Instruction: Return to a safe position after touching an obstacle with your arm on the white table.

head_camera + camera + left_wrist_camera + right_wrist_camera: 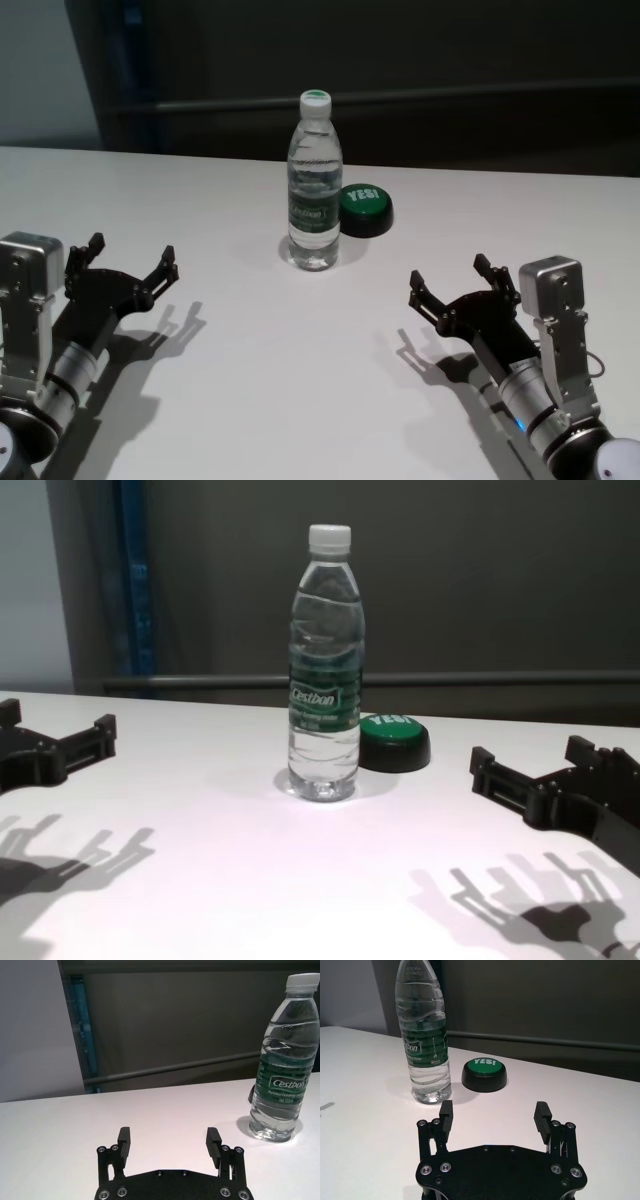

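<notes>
Bottle [315,185] stands upright, cap up; left gripper [132,262] and right gripper [462,282] jaws wide open, empty.

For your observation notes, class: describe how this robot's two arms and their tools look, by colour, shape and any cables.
The left tool and right tool match: flat matte black plates with silver screws and two short black ribbed fingers. A boxy silver-grey housing sits beside each wrist, behind a black-and-silver banded cylindrical forearm. A thin cable loops beside the right housing. No markings show.

Clear bottle [314,185] with green label, white table [300,360], black hands.
</notes>
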